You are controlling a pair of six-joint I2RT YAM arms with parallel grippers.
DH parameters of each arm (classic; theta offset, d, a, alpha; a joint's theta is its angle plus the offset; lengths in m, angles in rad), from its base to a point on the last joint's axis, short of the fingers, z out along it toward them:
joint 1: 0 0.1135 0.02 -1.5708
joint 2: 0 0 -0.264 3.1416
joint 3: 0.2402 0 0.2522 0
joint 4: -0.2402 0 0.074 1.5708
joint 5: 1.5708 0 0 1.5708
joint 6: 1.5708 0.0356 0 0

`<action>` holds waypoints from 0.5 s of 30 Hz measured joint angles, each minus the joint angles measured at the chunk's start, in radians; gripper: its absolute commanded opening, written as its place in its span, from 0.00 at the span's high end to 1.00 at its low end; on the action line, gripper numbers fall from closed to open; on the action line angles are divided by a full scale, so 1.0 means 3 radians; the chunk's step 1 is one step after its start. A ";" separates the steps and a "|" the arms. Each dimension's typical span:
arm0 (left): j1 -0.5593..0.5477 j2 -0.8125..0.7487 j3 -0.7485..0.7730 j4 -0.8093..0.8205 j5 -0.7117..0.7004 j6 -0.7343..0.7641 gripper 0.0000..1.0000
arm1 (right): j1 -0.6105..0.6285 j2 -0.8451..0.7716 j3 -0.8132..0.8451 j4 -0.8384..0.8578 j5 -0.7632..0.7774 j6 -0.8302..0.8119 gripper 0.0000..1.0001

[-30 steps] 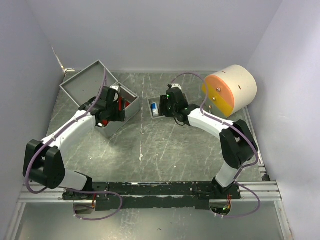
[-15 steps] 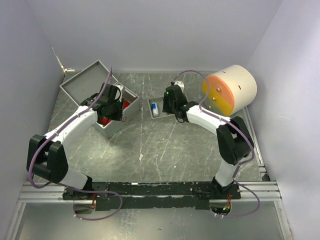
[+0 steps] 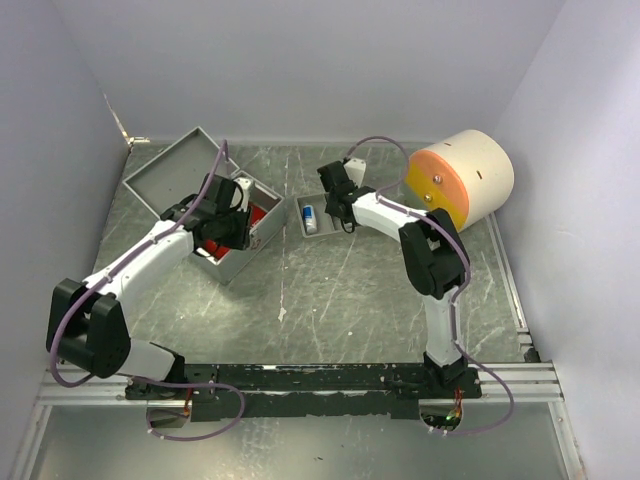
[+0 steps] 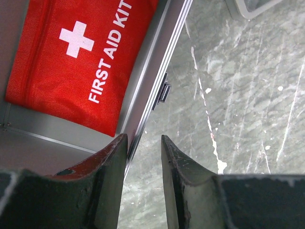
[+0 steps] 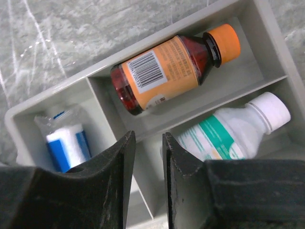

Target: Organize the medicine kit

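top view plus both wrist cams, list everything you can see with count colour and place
medicine kit: 1, silvery-grey, far left of table, lid open
first aid pouch: 1, red with white cross, inside the kit
divided tray: 1, grey, mid table, right of the kit
brown bottle: 1, amber with orange cap, lying in tray's middle compartment
white bottle: 1, white with green label, lying in the next compartment
wrapped packet: 1, blue and white, tray's end compartment
drum: 1, cream with orange-yellow face, far right
table: 1, grey marbled
arms: 2, white and black, purple cables
left tool: 1, black, astride the kit's front wall, contact unclear
right tool: 1, black, over a tray divider, contact unclear
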 measured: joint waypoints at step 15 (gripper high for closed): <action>-0.0034 -0.0070 -0.0148 0.0053 0.0282 -0.0017 0.54 | -0.0028 0.0226 0.0165 -0.0017 0.0088 0.0467 0.58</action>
